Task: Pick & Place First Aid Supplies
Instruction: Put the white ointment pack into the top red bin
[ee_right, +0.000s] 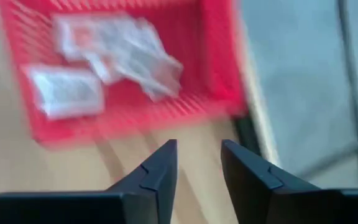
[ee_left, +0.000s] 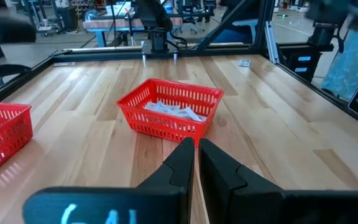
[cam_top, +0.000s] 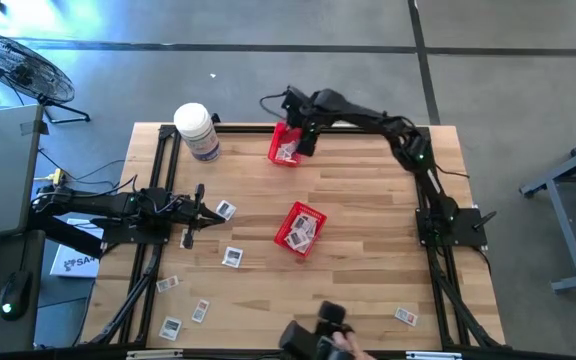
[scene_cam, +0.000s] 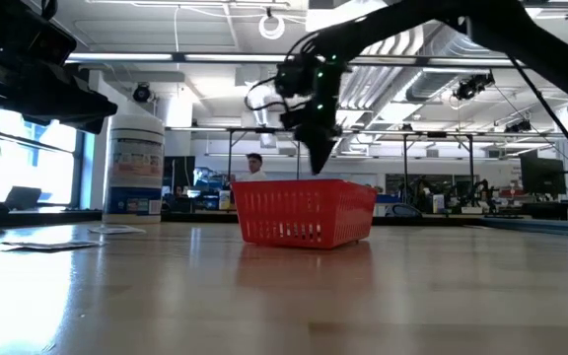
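At the near edge of the table, a dark object is cut off by the border of the high view, and it is hard to say what it is. Several small flat packets lie loose on the wood near this edge: one at the near right, and a group at the near left, their print too small to read. A little farther, the left gripper is held nearly level well above the left part of the table with its two fingers nearly together and nothing between them; one packet lies just beside it and another lies a bit nearer. In the middle stands a red basket with some packets inside, partly hidden behind the mesh in the left wrist view. Farther back, a second red basket stands at the far edge, also with packets in it, blurred in the right wrist view. The right gripper is just above this basket, fingers apart and empty. A big white jar stands at the far left. In the low view a person shows in the room beyond, mostly hidden.
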### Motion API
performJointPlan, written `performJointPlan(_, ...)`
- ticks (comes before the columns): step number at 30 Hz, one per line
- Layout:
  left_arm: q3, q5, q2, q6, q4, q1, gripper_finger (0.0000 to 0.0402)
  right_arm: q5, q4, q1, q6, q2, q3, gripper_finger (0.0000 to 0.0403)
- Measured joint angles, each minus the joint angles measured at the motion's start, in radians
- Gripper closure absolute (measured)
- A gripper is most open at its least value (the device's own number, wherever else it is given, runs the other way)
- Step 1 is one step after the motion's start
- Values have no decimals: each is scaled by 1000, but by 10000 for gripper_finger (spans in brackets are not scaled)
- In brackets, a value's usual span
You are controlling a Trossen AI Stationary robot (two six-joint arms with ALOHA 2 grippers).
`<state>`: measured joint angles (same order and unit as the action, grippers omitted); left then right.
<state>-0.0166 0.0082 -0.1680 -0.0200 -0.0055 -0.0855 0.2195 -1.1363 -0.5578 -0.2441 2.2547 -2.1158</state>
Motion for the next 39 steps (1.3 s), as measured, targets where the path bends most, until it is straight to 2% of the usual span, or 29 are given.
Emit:
performJointPlan(4,0,0,0,0,0,0,380,32,-133,-60,58,-78,27,283)
performJointPlan(8,0,0,0,0,0,0,380,15,-141,-147,160,-164,135,290)
performJointPlan(17,0,0,0,0,0,0,380,21,73,-369,374,-367,609,302)
performJointPlan(22,0,0,0,0,0,0,380,19,158,-468,481,-427,783,296)
performJointPlan(28,0,0,0,0,0,0,380,-75,241,-572,510,-425,901,296)
performJointPlan(32,0,0,0,0,0,0,380,-55,330,-602,560,-423,913,305)
performJointPlan(36,0,0,0,0,0,0,380,-82,378,-610,610,-416,913,312)
performJointPlan(39,0,0,0,0,0,0,380,-72,382,-615,587,-401,912,317)
